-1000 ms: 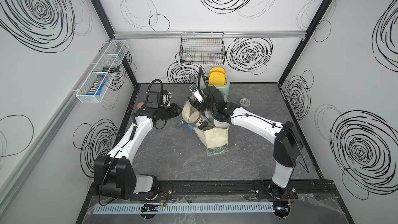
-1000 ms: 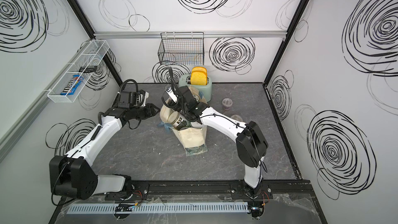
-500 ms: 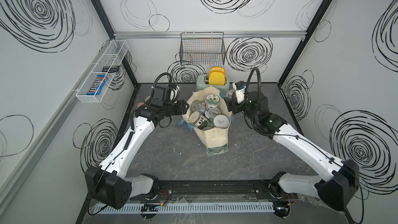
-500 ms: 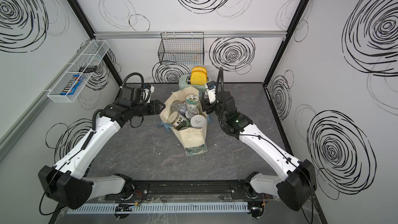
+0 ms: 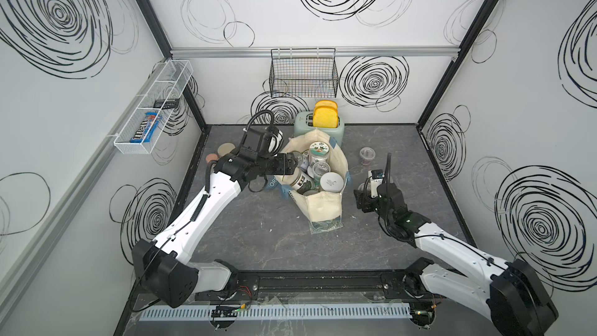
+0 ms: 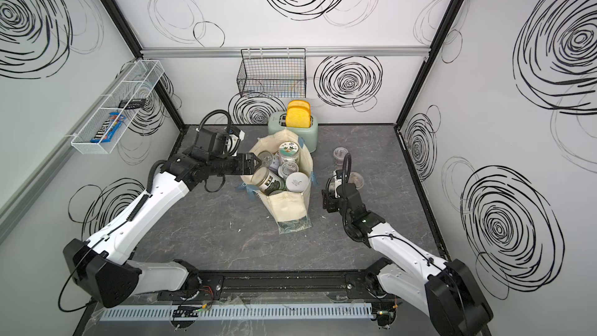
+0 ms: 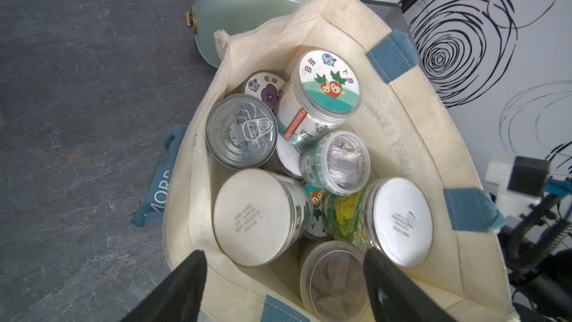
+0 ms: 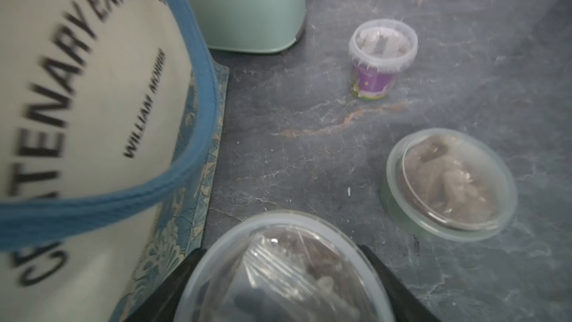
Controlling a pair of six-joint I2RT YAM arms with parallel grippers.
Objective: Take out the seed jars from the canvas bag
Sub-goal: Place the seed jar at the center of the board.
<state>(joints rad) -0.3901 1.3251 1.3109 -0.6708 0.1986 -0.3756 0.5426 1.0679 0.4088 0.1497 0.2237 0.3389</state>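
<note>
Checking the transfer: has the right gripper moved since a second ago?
Yes. The right gripper has left the canvas bag mouth and now sits off the bag's right side, nearer the front than the toaster, jaws around a clear-lidded tub.

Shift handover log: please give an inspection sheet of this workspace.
Surface: dark stone-look table, few white specks.
Job's things: bag standing open, many jars inside; purple tub and flat tub out on the table.
Clutter: toaster behind the bag; tan-lid jar, pink-lid jar at back left.
Hands: left hand open at the bag's mouth; right hand shut on a third tub beside the bag.
Cables: black loops at both wrists.
Surroundings: wire basket on back wall; shelf with candy pack on left wall.
</note>
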